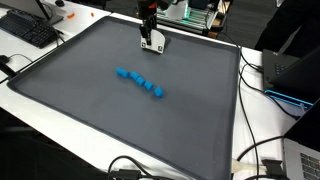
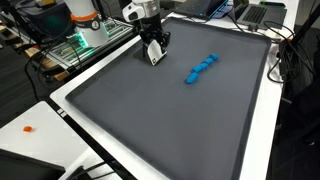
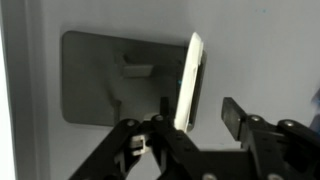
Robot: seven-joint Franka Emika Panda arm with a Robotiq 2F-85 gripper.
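My gripper (image 1: 152, 38) (image 2: 154, 47) hangs low over the far edge of a dark grey mat (image 1: 120, 110) (image 2: 170, 120). A thin white flat piece (image 3: 188, 80) stands on edge between the fingers and rests against one finger; it also shows in both exterior views (image 1: 154, 45) (image 2: 153, 56). In the wrist view the jaws (image 3: 200, 118) are apart, with a clear gap between the white piece and the other finger. A row of small blue blocks (image 1: 140, 82) (image 2: 202, 68) lies on the mat, well away from the gripper.
A black keyboard (image 1: 30, 30) lies beyond one mat edge. A laptop (image 1: 292, 75) and cables (image 1: 262, 150) lie along another side. Green-lit equipment (image 2: 75, 45) stands behind the arm. A small orange item (image 2: 28, 128) lies on the white table.
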